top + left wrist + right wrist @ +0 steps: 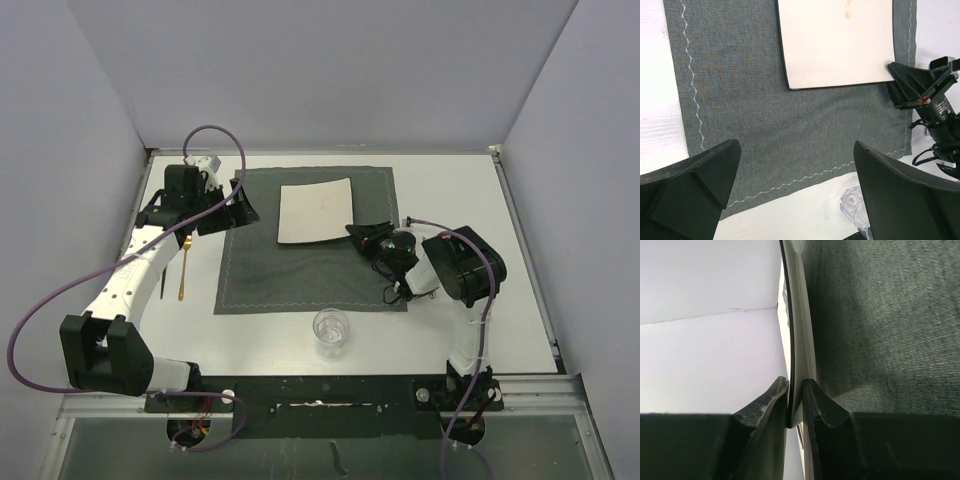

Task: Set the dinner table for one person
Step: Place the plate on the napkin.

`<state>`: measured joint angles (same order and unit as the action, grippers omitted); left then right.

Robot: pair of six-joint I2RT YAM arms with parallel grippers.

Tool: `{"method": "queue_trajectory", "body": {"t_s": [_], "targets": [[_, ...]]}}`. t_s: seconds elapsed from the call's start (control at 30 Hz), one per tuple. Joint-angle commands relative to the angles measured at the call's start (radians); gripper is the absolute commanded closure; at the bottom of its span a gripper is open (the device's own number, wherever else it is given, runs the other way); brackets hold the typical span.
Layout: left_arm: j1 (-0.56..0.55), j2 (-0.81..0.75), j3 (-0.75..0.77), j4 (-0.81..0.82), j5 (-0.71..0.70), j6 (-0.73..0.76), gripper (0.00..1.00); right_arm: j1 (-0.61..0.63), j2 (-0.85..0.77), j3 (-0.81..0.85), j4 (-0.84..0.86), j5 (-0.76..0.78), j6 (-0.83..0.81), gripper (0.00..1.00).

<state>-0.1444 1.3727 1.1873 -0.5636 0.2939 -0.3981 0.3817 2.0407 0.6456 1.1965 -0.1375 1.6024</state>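
**Tabletop part-laid; plate corner in the grip of the right arm.**

The tabletop spans the enclosure ahead of both arm bases and carries a dark grey placemat at its centre. A white square plate lies on the mat's far half, slightly skewed to the stitching. The right fingers are clamped on its near-right corner, one on each face of the rim, in my judgement to square it. Whether that corner is raised cannot be told. The left fingers stand wide apart, empty, above the mat's left edge, seemingly out of the way. A clear glass stands just beside the mat's near edge. A gold utensil lies left of the mat. Both are judged unplaced.
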Motion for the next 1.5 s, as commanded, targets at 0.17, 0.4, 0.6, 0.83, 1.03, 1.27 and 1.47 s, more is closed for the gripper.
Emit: {"method": "queue_trajectory", "body": {"t_s": [0.17,0.4,0.6,0.83,1.03,1.27,1.47], "targets": [[0.009,0.001,0.005,0.065,0.019,0.005,0.02,0.013,-0.013,-0.005,0.294,0.036,0.040,1.00],[0.011,0.000,0.002,0.067,0.015,0.006,0.02,0.014,0.008,0.000,0.292,0.030,0.049,1.00],[0.014,-0.001,0.000,0.067,0.016,0.006,0.02,0.014,0.029,0.002,0.297,0.030,0.059,1.00],[0.016,-0.003,-0.002,0.069,0.015,0.005,0.02,0.014,0.043,0.005,0.299,0.032,0.066,1.00],[0.017,-0.004,-0.005,0.068,0.015,0.006,0.02,0.014,0.052,0.003,0.298,0.035,0.076,1.00],[0.020,-0.004,-0.006,0.068,0.015,0.007,0.02,0.007,0.029,0.011,0.247,0.026,0.071,0.95],[0.022,-0.004,-0.007,0.068,0.017,0.007,0.02,-0.005,0.030,0.015,0.235,0.016,0.070,0.91]]}}
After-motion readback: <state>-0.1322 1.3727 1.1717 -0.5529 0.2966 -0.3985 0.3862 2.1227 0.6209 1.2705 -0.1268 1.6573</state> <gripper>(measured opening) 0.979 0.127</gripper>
